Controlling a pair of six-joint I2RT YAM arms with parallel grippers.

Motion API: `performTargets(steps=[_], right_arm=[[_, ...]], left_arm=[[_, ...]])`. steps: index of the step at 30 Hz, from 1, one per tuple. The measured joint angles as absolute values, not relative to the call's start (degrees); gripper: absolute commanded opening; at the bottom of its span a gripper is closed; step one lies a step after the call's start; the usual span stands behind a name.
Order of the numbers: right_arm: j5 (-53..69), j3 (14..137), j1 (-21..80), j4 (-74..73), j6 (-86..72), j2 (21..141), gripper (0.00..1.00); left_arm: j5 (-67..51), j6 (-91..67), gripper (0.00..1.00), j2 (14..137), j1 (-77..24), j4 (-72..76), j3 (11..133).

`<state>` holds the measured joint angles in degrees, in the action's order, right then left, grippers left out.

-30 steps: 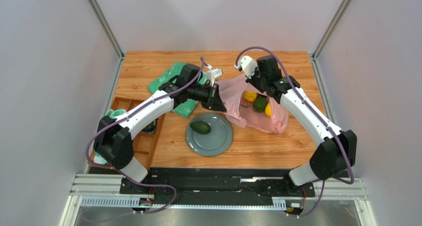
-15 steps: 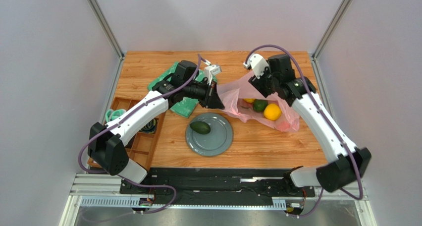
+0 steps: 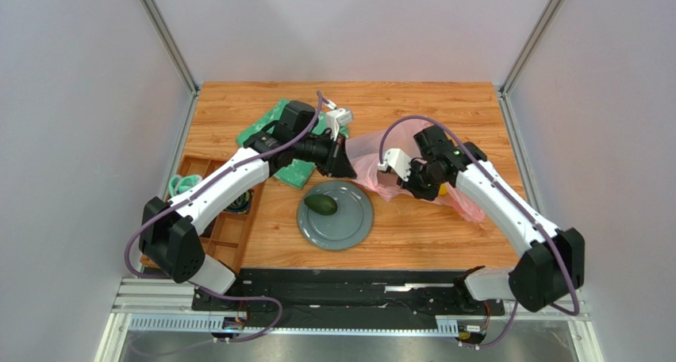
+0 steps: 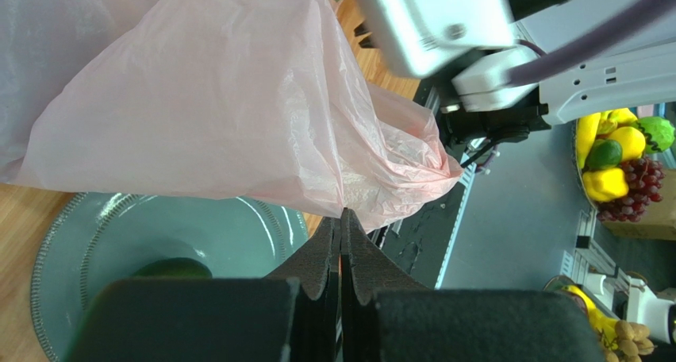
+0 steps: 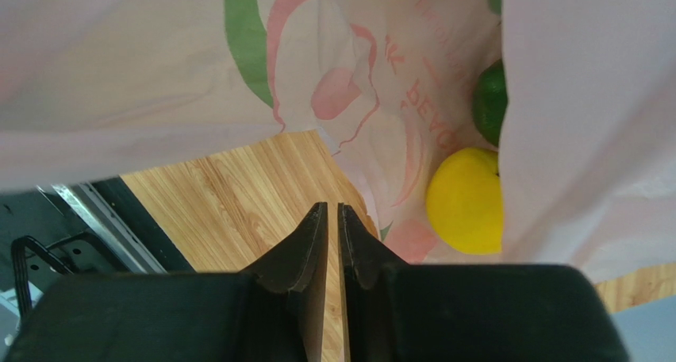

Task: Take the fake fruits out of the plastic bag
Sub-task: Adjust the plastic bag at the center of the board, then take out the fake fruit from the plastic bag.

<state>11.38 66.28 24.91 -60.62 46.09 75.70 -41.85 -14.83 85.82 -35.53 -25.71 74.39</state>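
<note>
The pink plastic bag lies slumped at mid-table, and my left gripper is shut on its edge, with film pinched at the tips. My right gripper is low at the bag's near side, shut to a hairline slit over bare wood with nothing between the jaws. Through the bag I see a yellow citrus and a dark green fruit just right of the fingers. One green avocado-like fruit lies on the grey plate.
A flat green patterned bag lies behind the left arm. A wooden compartment tray sits along the table's left edge. The plate's rim is right under the left gripper.
The right arm swung from the bag's far side down to its near side, its jaws opening and closing again. The right gripper now hides most of the bag's fruits from above. The left grip held.
</note>
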Motion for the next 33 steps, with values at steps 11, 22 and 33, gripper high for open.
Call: performTargets(steps=[11, 22, 33], right_arm=[[-0.51, 64.60, 22.39, -53.45, 48.21, 83.50, 0.12], [-6.85, 68.40, 14.06, -48.47, 47.20, 94.11, 1.00], [-8.69, 75.48, 11.88, -44.66, 45.36, 102.65, 1.00]], left_arm=[[-41.65, -14.66, 0.00, 85.82, -35.53, -25.76, 73.84], [-41.80, -14.66, 0.00, 85.82, -35.53, -25.74, 72.66], [-42.26, -14.68, 0.00, 85.89, -35.53, -25.71, 72.66]])
